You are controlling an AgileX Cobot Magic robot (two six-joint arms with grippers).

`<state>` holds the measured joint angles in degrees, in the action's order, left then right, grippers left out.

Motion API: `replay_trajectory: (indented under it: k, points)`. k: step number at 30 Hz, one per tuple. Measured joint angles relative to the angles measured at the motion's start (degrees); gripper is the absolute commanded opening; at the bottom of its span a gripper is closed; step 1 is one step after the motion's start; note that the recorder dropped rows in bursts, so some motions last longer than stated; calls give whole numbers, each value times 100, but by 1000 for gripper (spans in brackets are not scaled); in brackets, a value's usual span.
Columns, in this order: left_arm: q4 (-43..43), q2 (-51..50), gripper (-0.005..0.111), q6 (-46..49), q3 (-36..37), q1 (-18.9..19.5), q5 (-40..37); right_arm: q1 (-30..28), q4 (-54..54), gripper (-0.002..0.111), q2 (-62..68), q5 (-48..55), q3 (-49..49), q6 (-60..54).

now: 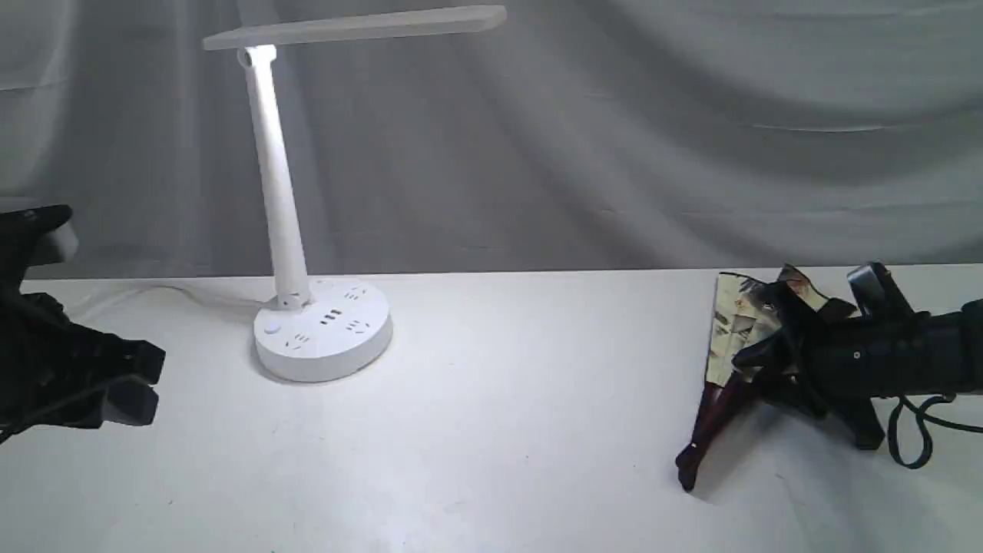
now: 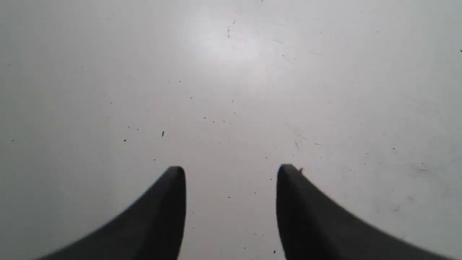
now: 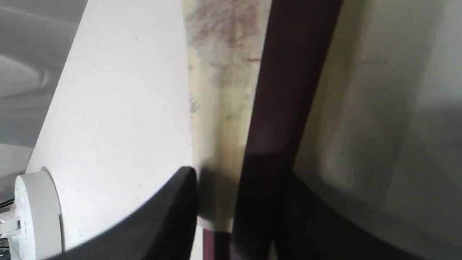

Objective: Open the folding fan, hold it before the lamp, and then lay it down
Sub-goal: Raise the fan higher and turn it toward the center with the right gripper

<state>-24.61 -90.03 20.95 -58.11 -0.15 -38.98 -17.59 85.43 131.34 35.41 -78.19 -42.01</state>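
1. Right hand (image 1: 764, 330) sits at the folding fan (image 1: 729, 330) by the right edge of the tabletop (image 1: 499, 430). In the right wrist view its fingers (image 3: 173, 216) straddle a maroon guard (image 3: 288, 72) and some cream folds. Whether they already press on them, I cannot tell.
2. Left hand (image 1: 130, 384) hangs over bare tabletop at the left edge, well apart from everything. Its fingers (image 2: 166, 209) are spread with nothing between them.
3. The fan's pivot end points toward the front edge and its painted leaf toward the far edge. Only a few folds have fanned out. I cannot tell whether the leaf end is raised or lying flat.
4. The lamp (image 1: 280, 200) stands near the far edge, left of the middle, with its bar head level above the round base.
5. The step in hand looks like the opening, barely begun. Showing the fan to the lamp and laying it down are not yet done.
6. The next move probably calls for a firm hold on one guard while the other guard is drawn away. That likely means using the right hand alone. The paper will crease if the folds are squeezed instead of the wood.
7. No brand, label or writing is readable. The lamp base shows sockets and buttons, but no legible marks.
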Motion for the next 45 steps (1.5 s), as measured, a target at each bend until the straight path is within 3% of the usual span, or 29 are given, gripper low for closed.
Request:
replay_trajectory:
  k: [11,30,35,39,45]
  points:
    - [0,0,41,0,0,0,0,-352,-55,35,0,381,32,-68]
    - [0,0,41,0,0,0,0,-307,-5,31,0,263,32,-115]
    - [0,0,41,0,0,0,0,-307,7,23,0,263,32,-115]
    - [0,0,41,0,0,0,0,-307,123,2,0,261,32,-225]
    - [0,0,41,0,0,0,0,-307,394,0,11,719,32,-626]
